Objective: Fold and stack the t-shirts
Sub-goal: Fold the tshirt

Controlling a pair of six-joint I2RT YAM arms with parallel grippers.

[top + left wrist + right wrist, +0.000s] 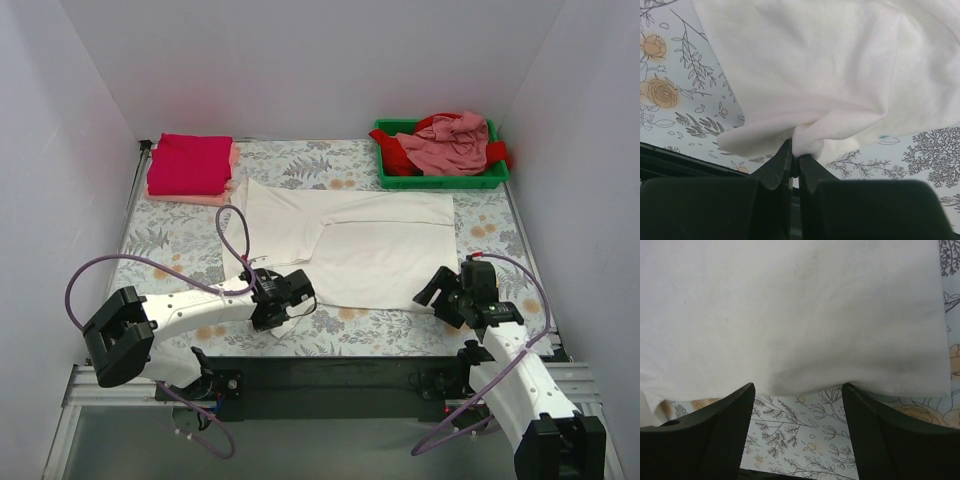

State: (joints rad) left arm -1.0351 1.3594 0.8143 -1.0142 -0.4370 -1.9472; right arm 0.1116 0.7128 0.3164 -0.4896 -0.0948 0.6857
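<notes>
A white t-shirt (370, 245) lies spread flat on the floral table cover, print side not showing. My left gripper (296, 298) is shut on a bunched bit of its near left hem, seen pinched between the fingers in the left wrist view (795, 150). My right gripper (442, 293) is open at the shirt's near right edge; the white hem (800, 330) lies just beyond the fingertips, not touched. A folded crimson t-shirt (190, 163) sits on a folded pale pink one (232, 172) at the back left. Dusty pink (452, 143) and red (400, 155) t-shirts lie crumpled in the tray.
A green plastic tray (440, 180) stands at the back right. White walls enclose the table on three sides. The floral cover (175, 240) shows bare at the left of the white shirt and along the near edge (805, 440).
</notes>
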